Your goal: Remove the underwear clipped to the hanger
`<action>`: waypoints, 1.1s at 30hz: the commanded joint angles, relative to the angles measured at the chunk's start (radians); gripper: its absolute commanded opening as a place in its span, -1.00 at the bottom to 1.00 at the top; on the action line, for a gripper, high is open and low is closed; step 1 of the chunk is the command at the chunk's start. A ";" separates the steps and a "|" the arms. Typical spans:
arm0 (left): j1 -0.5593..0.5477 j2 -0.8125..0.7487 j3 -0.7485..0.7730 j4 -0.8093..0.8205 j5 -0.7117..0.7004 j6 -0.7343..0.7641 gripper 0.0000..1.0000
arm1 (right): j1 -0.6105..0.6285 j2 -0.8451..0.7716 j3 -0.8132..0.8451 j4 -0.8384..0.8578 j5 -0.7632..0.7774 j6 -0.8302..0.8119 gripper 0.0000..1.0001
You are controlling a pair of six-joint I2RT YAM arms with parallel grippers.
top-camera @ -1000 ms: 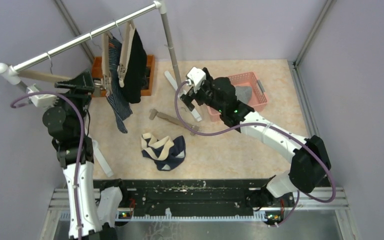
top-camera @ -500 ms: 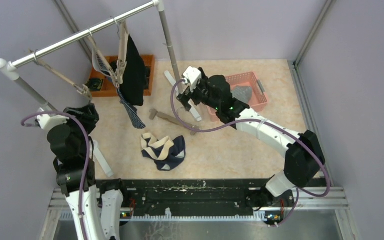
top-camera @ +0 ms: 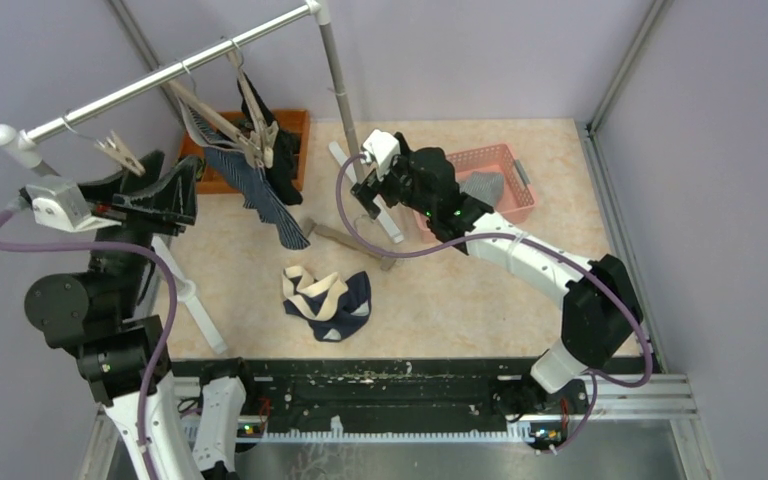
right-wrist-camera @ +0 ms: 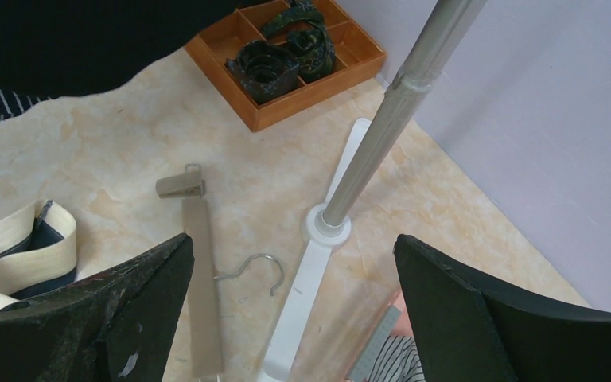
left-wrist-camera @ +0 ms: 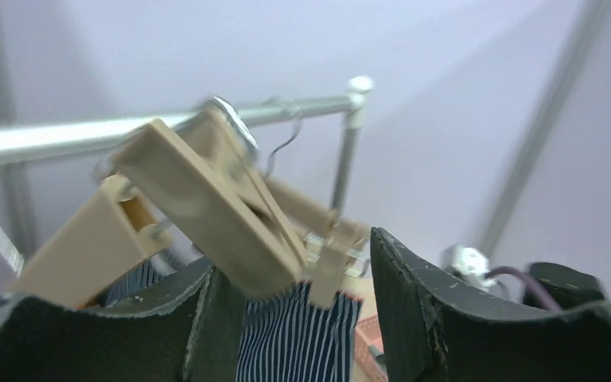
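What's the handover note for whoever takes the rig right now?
Left gripper: open, empty, at a hanger clip.
Right gripper: open, empty, over the table by the rack post.
Done: navy pair on the table; grey cloth in the basket.
To do: striped pair and black pair hang clipped on the rail.

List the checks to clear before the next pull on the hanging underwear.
1. Left pincer open: ok, jaws apart.
2. Left pincer on the right clip: cannot tell; a blurred clip sits between its jaws.
3. Striped underwear unclipped: not ok, hanging clipped.
4. Black underwear unclipped: not ok, hanging.
5. Right pincer free: ok, open and empty.
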State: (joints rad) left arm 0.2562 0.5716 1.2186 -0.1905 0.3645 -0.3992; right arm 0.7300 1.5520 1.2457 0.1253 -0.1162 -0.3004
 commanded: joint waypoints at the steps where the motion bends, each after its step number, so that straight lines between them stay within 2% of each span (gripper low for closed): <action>1: 0.003 0.078 0.063 0.317 0.308 -0.077 0.23 | -0.003 0.015 0.050 0.052 0.018 0.028 0.93; 6: 0.003 0.080 0.052 0.496 0.285 -0.133 0.25 | -0.003 0.023 0.034 0.072 0.014 0.064 0.93; 17: 0.004 0.051 -0.052 0.543 0.042 -0.150 0.30 | -0.003 0.039 0.023 0.087 -0.004 0.096 0.92; 23: 0.004 0.073 -0.062 0.536 0.031 -0.150 0.31 | -0.003 0.046 0.030 0.083 -0.003 0.093 0.92; 33: 0.003 0.192 -0.120 0.671 -0.005 -0.268 0.32 | -0.003 0.053 0.049 0.054 -0.010 0.090 0.92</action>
State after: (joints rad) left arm 0.2558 0.6903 1.1145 0.3996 0.3786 -0.5961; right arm 0.7300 1.6077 1.2453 0.1528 -0.1139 -0.2226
